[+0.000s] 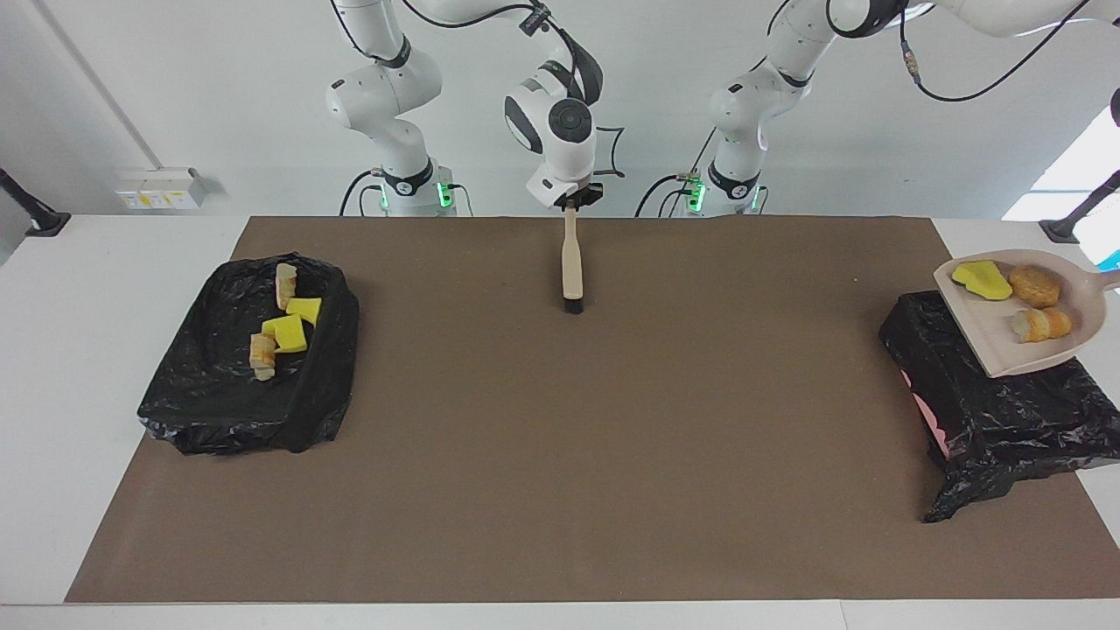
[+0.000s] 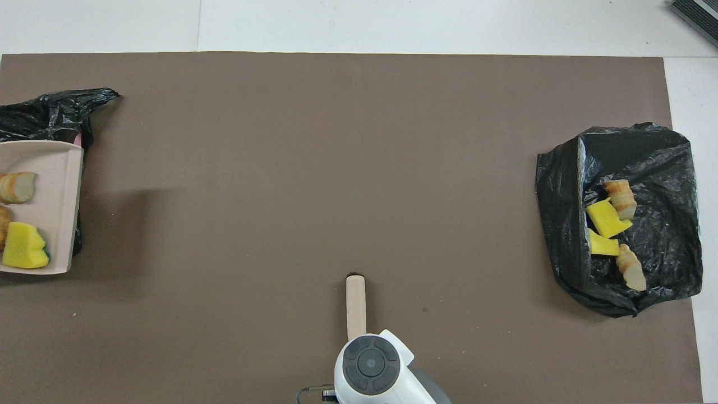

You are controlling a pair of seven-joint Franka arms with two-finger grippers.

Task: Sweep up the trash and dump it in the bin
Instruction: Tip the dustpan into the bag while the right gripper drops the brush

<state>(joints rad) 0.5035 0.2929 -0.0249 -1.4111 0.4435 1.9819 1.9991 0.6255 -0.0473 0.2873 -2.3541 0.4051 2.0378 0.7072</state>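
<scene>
1. Right gripper (image 1: pixel 573 201) clamped on the brush (image 1: pixel 571 262), which hangs bristles-down over the mat (image 1: pixel 560 490).
2. Left gripper out of frame, closed.
3. Dustpan (image 1: pixel 997 337) raised over the bin (image 1: pixel 989 411) at the left arm's end, carrying three trash pieces (image 1: pixel 1035 285).
4. Four more pieces (image 1: pixel 287 332) sit in the other bin (image 1: pixel 201 394).

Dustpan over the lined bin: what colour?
Plain pale beige. The dustpan shows best in the facing view; the overhead view cuts it off at the edge.
</scene>
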